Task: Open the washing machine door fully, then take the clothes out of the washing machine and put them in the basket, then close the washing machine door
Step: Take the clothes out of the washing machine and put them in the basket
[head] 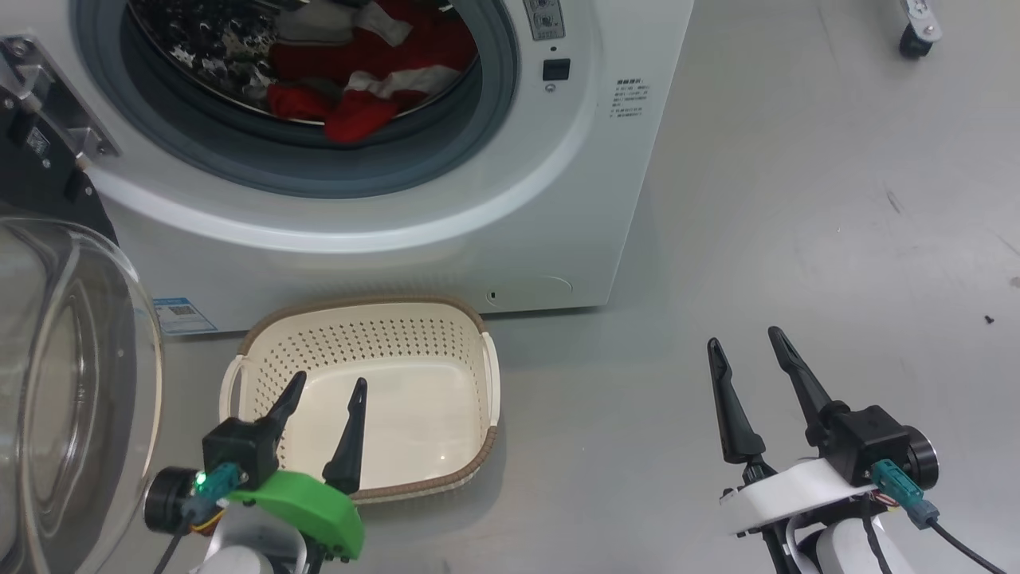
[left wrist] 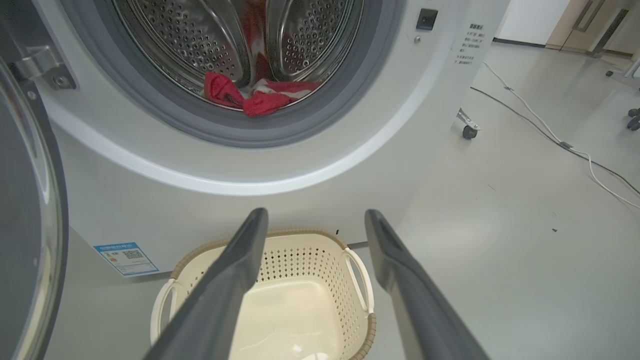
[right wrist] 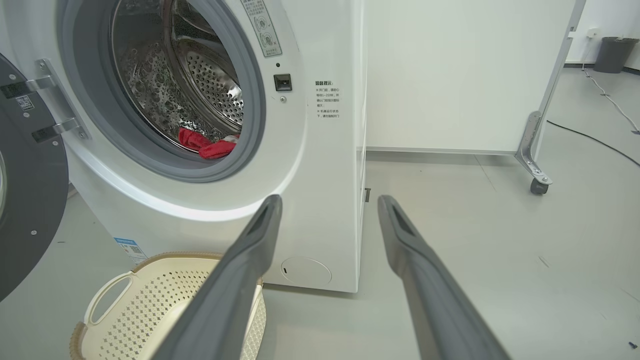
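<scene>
Lying low at the front of the steel drum (left wrist: 190,40), the clothes (head: 358,112) form a red heap with white stripes. One red fold reaches the inner lip of the grey gasket (head: 319,171).

The washing machine (head: 558,199) stands on the floor (head: 797,199). The washing machine door (head: 72,383) is swung open to the robot's left, its glass bowl bulging outward on the hinge side.

The basket (head: 358,307) sits upright on the floor just in front of the machine's base, below the drum opening. Its cream bottom is fully in sight, and the garment lies apart from it, up in the drum. A small blue sticker (head: 183,315) is on the machine's lower front, beside the basket's left handle.

The left tool (head: 330,379) hangs over the basket's near half, fingers spread wide and gripping nothing. The right tool (head: 743,337) hangs over open floor well to the right of the basket, fingers likewise wide apart and gripping nothing.
</scene>
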Controlling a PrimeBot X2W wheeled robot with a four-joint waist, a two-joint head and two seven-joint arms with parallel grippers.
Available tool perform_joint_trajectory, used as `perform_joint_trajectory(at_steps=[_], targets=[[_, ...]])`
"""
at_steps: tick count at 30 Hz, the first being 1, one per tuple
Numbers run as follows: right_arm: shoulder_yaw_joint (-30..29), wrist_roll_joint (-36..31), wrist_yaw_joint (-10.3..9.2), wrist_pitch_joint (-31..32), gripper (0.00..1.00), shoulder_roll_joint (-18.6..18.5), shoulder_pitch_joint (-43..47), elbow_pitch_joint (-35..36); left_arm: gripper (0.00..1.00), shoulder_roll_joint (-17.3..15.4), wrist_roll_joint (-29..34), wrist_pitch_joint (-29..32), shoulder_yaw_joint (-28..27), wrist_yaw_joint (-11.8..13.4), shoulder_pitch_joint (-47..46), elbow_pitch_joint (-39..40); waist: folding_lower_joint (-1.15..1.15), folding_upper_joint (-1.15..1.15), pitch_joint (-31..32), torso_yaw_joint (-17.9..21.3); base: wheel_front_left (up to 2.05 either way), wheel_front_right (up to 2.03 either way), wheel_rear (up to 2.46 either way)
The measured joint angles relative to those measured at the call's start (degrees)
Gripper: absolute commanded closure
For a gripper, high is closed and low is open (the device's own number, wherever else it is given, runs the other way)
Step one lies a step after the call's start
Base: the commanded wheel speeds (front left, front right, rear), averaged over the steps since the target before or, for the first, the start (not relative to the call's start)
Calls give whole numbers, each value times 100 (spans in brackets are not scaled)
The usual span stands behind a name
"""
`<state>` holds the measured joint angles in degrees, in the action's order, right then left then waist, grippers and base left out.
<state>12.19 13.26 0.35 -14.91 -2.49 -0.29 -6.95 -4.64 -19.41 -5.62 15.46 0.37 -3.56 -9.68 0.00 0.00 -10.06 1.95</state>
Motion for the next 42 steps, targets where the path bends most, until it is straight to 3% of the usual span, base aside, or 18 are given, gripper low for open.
perform_joint_trajectory(at_steps=[8, 14, 29, 42], targets=[[221, -18, 8, -1, 0, -4, -325, 268, 0, 27, -303, 858, 124, -377, -1146, -836, 0, 0, -686, 154, 0, 0, 0], [278, 108, -48, -1, 0, -9, -549, 402, 0, -64, -480, 1345, -79, -471, -2032, -1033, 0, 0, -1158, 322, 0, 0, 0], [613, 650, -243, -1, 0, -16, -1349, 725, 0, -822, -331, 1873, -554, -528, -4401, -877, 1, 0, -2372, 755, 0, 0, 0], [1037, 1254, -361, -1, 0, -22, -1722, 803, 0, -1583, 0, 2061, -725, -579, -5540, -1210, 1, 0, -3135, 1422, 0, 0, 0]])
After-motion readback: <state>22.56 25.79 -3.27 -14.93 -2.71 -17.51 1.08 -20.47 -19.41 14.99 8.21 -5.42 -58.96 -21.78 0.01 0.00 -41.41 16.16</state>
